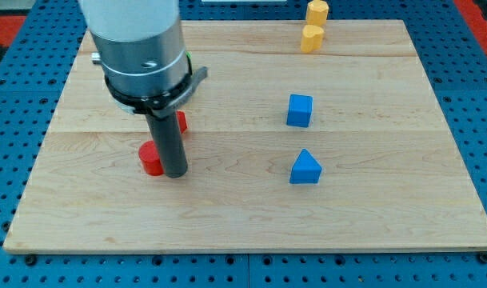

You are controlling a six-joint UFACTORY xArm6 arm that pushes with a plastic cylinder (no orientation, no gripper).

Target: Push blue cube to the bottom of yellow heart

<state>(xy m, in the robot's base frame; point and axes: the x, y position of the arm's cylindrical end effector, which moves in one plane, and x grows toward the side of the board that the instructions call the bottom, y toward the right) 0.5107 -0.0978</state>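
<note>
No pincer is fitted to this arm, so wide, narrow or holding does not apply; it ends in a straight dark rod, and my tip (176,174) rests on the pale wooden counter (91,224) in the view's left half.

Just at the tip's 9 o'clock, touching or nearly so, sits a small red block (150,158), rounded in outline. A second red block (181,122) shows partly behind the rod at its 12 o'clock; its shape is hidden.

Well apart, at the tip's 2 o'clock, stands the blue cube (300,110), alone on bare wood. At the cube's 6 o'clock lies a blue triangular block (305,167). At the cube's 12 o'clock, by the counter's far edge, is a yellow heart-like block (311,38), with another yellow block (317,11) just beyond it, half off the board.

The cube looks light, rigid and smooth, likely to slide easily and to spin if struck off-centre. It cannot be gripped; I would press squarely on the middle of its near face. Being a cube it has no long axis; its faces sit slightly turned from the board's edges. It already lies below the heart, with a wide gap left.
</note>
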